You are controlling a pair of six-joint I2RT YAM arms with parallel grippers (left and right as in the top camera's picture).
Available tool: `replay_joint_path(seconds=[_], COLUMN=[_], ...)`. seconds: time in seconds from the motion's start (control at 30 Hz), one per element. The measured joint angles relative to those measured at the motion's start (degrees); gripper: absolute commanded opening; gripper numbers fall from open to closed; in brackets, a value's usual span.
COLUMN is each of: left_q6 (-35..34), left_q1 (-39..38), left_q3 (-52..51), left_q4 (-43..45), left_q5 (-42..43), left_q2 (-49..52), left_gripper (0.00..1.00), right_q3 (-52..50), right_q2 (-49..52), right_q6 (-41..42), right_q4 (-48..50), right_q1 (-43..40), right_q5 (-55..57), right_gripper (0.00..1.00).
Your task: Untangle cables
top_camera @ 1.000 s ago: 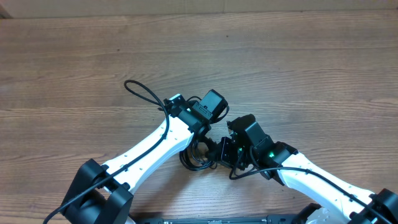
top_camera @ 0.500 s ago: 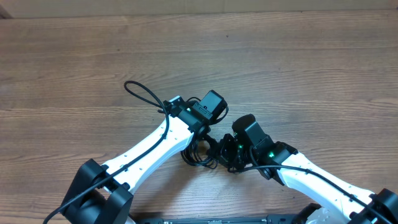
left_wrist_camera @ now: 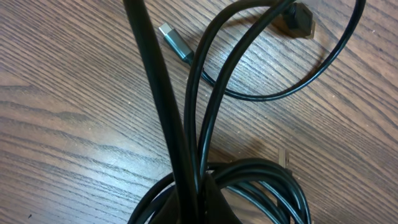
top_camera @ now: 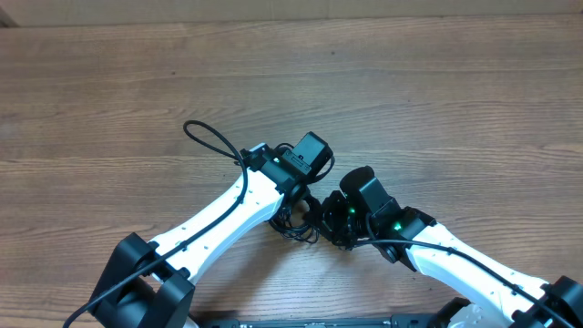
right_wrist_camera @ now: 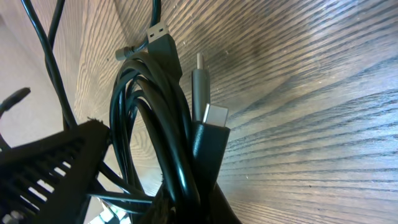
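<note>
Both pairs of fingers are pinched tight on the same bundle of thin black cables (top_camera: 293,221), which is held up above the wooden desk (top_camera: 437,109) near its front edge, between the two arms. Your left fingers (left_wrist_camera: 214,208) clamp the coil where two long strands rise out of it, and your right fingers (right_wrist_camera: 227,214) grip a thick sheaf of strands with a black plug wedged among them. With the grips this close together, a quick pull would probably cinch the knot, so draw the arms apart slowly and low over the desk. Watch the silver-tipped plug (left_wrist_camera: 174,42) and the loose outer loop (left_wrist_camera: 283,93); these look like the free ends that must slide out. If the coil tightens instead of loosening, stop and let one side go. Then regrip a single strand near a plug, not the whole sheaf. Do not mistake the left arm's own thicker black wire (top_camera: 211,138) for a cable.
</note>
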Motion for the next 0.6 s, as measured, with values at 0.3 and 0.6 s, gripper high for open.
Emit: replay_joint_path(seconds=[0.3,0.6], left_q6=[0.02,0.02], left_q1=[-2.49,-2.58], left_q3=[0.02,0.04], left_q4=[-0.26,-1.09], left_q5=[0.04,-0.02], left_q2=[0.00,0.00], left_gripper=[0.04,0.04], right_q3=[0.00,0.00], right_q2=[0.00,0.00], right_q6=[2.47,2.75], right_q4=[-0.04,1.09], right_q1=[0.00,0.00], right_q5=[1.22,1.18], right_gripper=[0.04,0.04])
